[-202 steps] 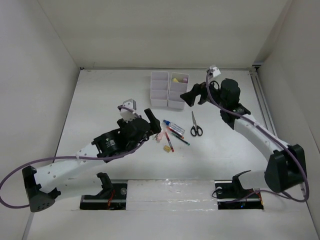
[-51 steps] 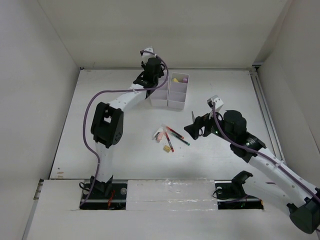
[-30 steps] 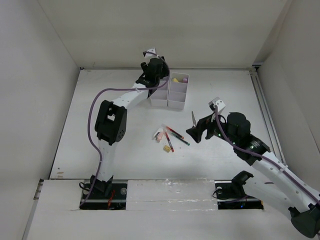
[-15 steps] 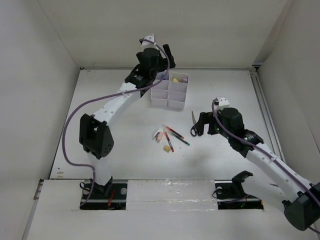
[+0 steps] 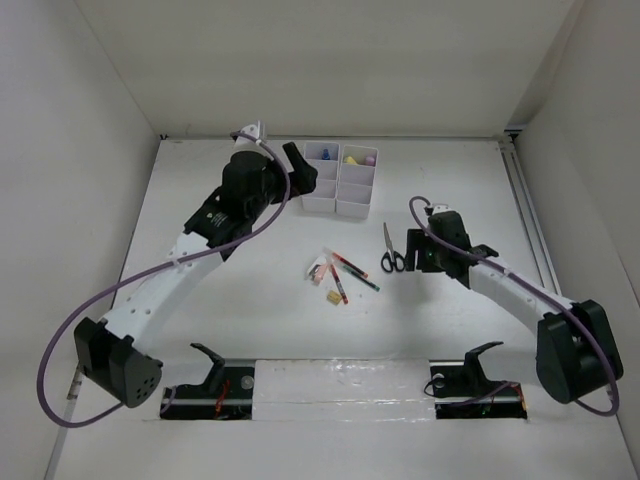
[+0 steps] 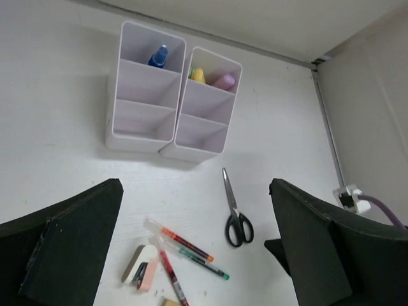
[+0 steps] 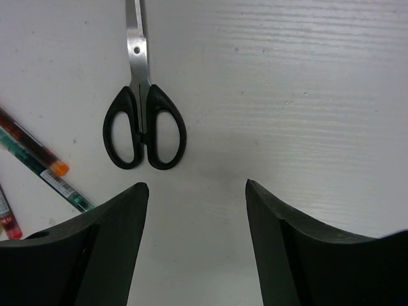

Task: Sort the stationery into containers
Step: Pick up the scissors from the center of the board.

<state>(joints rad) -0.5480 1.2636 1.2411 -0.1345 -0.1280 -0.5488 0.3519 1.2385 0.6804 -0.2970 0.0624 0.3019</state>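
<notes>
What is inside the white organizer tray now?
Far left compartment: blue-capped bottle. Far right: yellow highlighter and purple highlighter. Nearer compartments look empty. The tray dividers hide the far compartments' floors.

Seen from my right wrist camera, the scissors show bright bare-metal blades and glossy black plastic handles on a matt white table with a fine, wood-like grain. The organizer tray is smooth white plastic. The fingers of the right gripper look like matt black plastic.
</notes>
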